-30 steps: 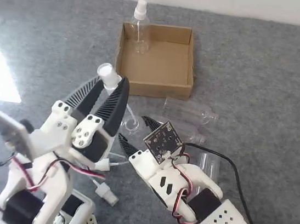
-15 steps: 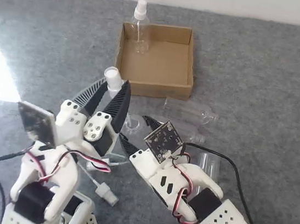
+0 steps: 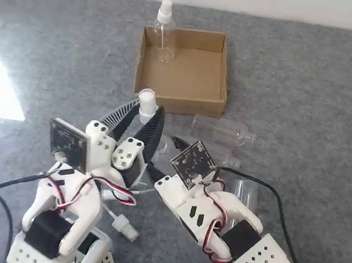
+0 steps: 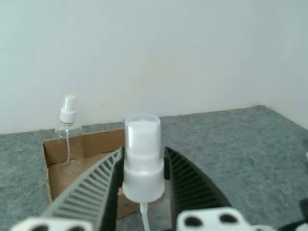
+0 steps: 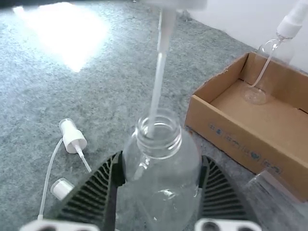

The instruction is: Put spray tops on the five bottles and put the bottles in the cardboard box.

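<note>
Seating a spray top (image 4: 142, 139) on an open bottle (image 5: 161, 163) is the step in hand, and I judge it close to done. My left gripper (image 3: 145, 110) is closed on the white spray top at its collar, head up, with the dip tube (image 5: 159, 67) hanging straight below. My right gripper (image 5: 160, 168) is clamped around the clear bottle's body, holding it upright just in front of the cardboard box (image 3: 179, 101). The tube's tip sits inside the bottle's body, well below the rim.

The next move calls for lowering the top along the tube's line until the collar meets the neck, then pressing or twisting it home — any tilt could snag the tube on the rim.

One capped bottle (image 3: 163, 31) stands in the box's far corner. Uncapped bottles (image 3: 223, 131) lie on the table (image 3: 313, 78) between my right arm and the box, so the carry should pass above them. Loose spray tops (image 5: 72, 135) lie near my left arm's base.
</note>
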### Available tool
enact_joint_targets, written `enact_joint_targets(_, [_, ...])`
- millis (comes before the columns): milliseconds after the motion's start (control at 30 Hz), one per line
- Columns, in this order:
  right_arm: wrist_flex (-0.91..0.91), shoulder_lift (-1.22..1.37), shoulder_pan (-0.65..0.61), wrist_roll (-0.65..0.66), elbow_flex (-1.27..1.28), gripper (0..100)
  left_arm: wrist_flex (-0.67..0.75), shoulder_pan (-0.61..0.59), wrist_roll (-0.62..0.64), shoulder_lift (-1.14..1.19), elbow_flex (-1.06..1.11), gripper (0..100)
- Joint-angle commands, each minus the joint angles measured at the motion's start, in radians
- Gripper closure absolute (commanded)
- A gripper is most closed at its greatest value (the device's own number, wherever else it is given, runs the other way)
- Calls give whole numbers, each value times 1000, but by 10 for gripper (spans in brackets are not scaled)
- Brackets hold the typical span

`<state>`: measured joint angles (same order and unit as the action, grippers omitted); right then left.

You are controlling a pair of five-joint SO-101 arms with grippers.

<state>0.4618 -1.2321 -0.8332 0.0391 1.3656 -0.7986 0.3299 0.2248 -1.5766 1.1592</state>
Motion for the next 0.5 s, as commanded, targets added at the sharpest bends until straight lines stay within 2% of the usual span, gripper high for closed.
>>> enact_joint_targets(0, [47,-4,13,28,-69,893,-31,32,-15,-5,-13,947])
enact_joint_targets(300, [93,-177,48,28,-51,893,-68,43,-29,0,-7,914])
enact_joint_targets(467, [116,-269,42,29,-17,893,-92,126,-83,-3,19,913])
